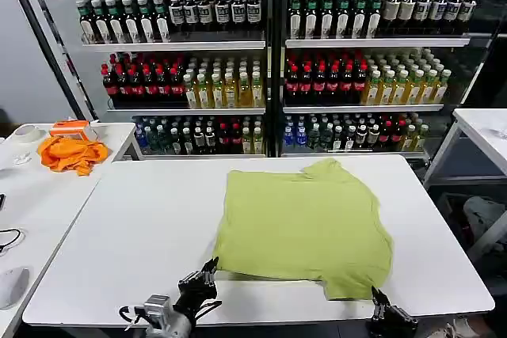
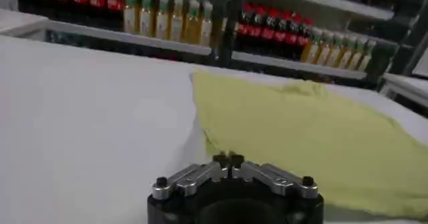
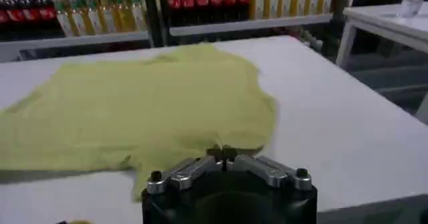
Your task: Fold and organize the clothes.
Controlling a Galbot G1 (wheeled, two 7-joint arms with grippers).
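Head view: lime-green T-shirt (image 1: 305,227) spread out, near edge lifted, at table (image 1: 142,227) centre, left gripper (image 1: 207,272) at its 7 o'clock corner and right gripper (image 1: 379,300) at its 5 o'clock sleeve, both pinched closed on the cloth; soft, light cotton, probably best gripped at hem corners.

T-shirt (image 1: 305,227): lime-green cloth, matt, soft, lightly creased. Table (image 1: 135,235): white, smooth, faint sheen. Left gripper (image 2: 228,160), right gripper (image 3: 225,154): silvery metal links, black matt housing. Orange cloth (image 1: 71,153), frame upper left: crumpled, matt.
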